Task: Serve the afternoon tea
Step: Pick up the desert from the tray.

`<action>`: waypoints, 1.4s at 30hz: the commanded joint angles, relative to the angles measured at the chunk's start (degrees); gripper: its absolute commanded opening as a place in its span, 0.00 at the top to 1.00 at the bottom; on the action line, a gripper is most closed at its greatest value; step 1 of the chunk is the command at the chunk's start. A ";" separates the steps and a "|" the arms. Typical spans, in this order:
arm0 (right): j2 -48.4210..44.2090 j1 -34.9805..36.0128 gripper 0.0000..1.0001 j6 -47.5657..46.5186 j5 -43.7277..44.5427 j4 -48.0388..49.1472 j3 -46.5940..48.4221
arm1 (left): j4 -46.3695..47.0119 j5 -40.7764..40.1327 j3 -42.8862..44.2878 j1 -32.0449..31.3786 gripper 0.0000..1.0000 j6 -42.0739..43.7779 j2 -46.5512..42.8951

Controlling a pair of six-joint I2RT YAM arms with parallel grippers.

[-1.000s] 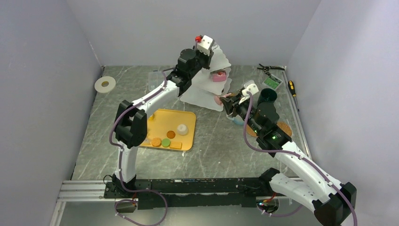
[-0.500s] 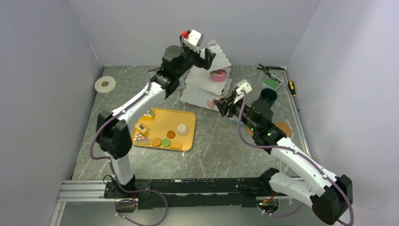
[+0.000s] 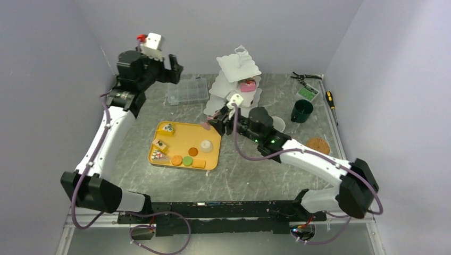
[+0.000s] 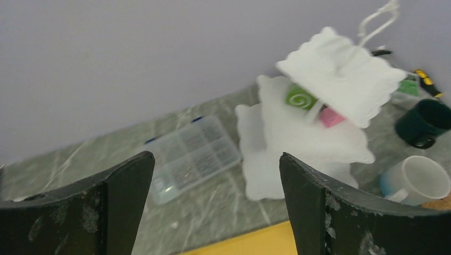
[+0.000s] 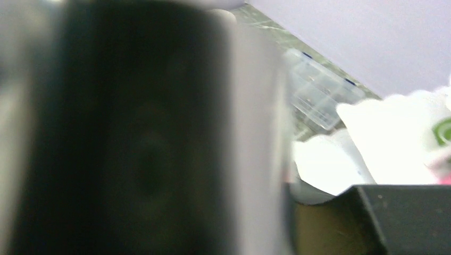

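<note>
At the back left of the bench (image 3: 239, 170), the left gripper (image 3: 174, 62) is held high above the surface, well apart from everything. The left wrist view shows its fingers (image 4: 125, 202) spread wide with nothing between them.

Behind the bench's centre stands the white three-tier stand (image 3: 236, 79), upright. A green swirl pastry (image 4: 300, 98) and a pink pastry (image 4: 331, 117) sit on its middle tier. A clear box (image 3: 187, 90) lies just left of it.

The yellow tray (image 3: 186, 135) lies in front of the box and carries the remaining pastries (image 3: 187, 160) along its left and near edges.

The right gripper (image 3: 211, 123) hovers by the tray's far right corner. A small pink thing (image 3: 205, 126) shows at its tip. The right wrist view is blurred and blocked, so I cannot tell whether this gripper is apart or together.

Right of the stand are the dark-green mug (image 3: 301, 110), the white mug (image 4: 417, 178) nearer, and a cork coaster (image 3: 318, 145) nearest.
</note>
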 commanded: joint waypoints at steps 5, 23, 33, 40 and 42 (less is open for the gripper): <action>18.22 3.76 0.47 -1.63 -7.91 13.10 13.12 | -21.73 5.15 2.63 17.59 0.07 3.09 -2.86; 49.06 6.61 0.39 -9.11 -12.79 13.01 39.36 | -28.95 23.03 3.33 40.23 0.07 6.11 6.44; 55.91 6.69 0.37 -9.63 -13.68 12.47 44.95 | -27.75 27.76 1.61 42.33 0.07 4.95 5.82; 58.53 6.65 0.35 -11.82 -14.22 11.13 46.83 | -27.42 29.85 1.79 43.16 0.07 4.51 5.01; 59.28 6.70 0.34 -12.47 -15.27 9.51 47.81 | -27.63 30.41 2.27 43.45 0.07 4.22 5.07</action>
